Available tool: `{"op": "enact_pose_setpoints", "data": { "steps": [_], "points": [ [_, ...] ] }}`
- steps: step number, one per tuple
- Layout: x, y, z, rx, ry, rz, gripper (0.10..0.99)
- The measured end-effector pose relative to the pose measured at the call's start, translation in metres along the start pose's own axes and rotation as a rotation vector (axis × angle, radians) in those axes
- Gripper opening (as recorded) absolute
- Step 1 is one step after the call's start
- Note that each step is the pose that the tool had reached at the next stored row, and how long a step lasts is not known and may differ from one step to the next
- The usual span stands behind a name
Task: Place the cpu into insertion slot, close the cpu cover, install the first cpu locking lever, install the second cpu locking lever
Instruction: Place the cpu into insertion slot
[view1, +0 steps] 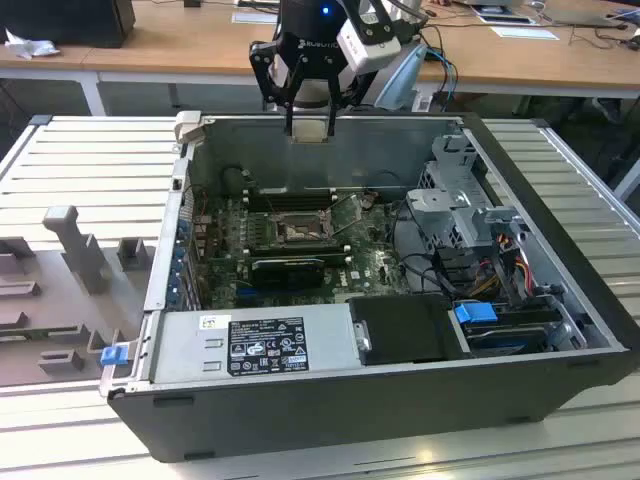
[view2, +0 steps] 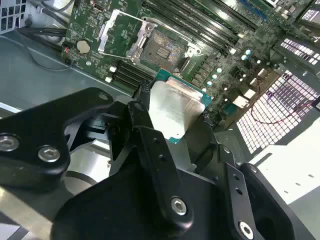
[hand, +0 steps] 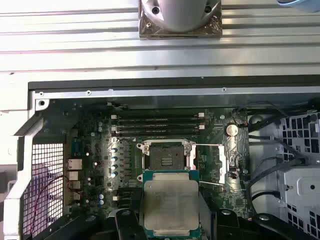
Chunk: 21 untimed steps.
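First wrist view is showing us clamping the cpu (hand: 171, 205) between closed fingers, high above the open insertion slot (hand: 165, 155). We are risking bent contacts if the chip is sitting skewed or slipping. In the exterior view, our gripper (view1: 310, 128) is hanging fingers-down over the case (view1: 400, 400).

Silvery-grey cpu (hand: 170, 202) with teal edge, black claw (view1: 311, 130), green motherboard (hand: 207, 166), seemingly dark insertion slot (hand: 165, 155)

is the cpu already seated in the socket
No, in the first wrist view the cpu is held in the hand, apart from the insertion slot, which lies empty with its contact field bare.
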<state>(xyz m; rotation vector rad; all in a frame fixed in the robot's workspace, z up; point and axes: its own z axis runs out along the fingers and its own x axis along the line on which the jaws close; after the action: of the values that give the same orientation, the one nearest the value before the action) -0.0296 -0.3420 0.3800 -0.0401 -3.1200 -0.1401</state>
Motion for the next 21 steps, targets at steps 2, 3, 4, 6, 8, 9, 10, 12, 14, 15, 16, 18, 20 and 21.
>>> {"op": "enact_pose_setpoints", "data": {
  "steps": [2,3,4,6,8,9,10,12,14,15,16,18,20,21],
  "points": [
    [0.0000,0.0000,0.0000,0.000,-0.0008,0.009,0.529],
    [0.0001,0.0000,0.0000,0.000,-0.0016,0.018,0.529],
    [0.0002,0.0000,0.0000,0.000,-0.0020,0.023,0.529],
    [0.0002,0.0000,0.0000,-0.001,-0.0029,0.032,0.529],
    [0.0002,0.0000,0.0000,-0.001,-0.0036,0.040,0.529],
    [0.0002,0.0000,0.0000,-0.001,-0.0037,0.042,0.529],
    [0.0002,0.0000,0.0000,-0.001,-0.0041,0.046,0.529],
    [0.0002,0.0000,0.0000,-0.001,-0.0047,0.053,0.529],
    [0.0002,0.0000,0.0000,-0.001,-0.0055,0.062,0.529],
    [0.0002,0.0000,0.0000,-0.001,-0.0057,0.064,0.529],
    [0.0002,0.0000,0.0000,-0.001,-0.0058,0.065,0.529],
    [0.0002,0.0000,0.0000,-0.001,-0.0063,0.071,0.529],
    [0.0002,0.0000,0.0000,-0.001,-0.0066,0.074,0.529],
    [0.0002,0.0000,0.0000,-0.001,-0.0069,0.077,0.529]
  ]
}}
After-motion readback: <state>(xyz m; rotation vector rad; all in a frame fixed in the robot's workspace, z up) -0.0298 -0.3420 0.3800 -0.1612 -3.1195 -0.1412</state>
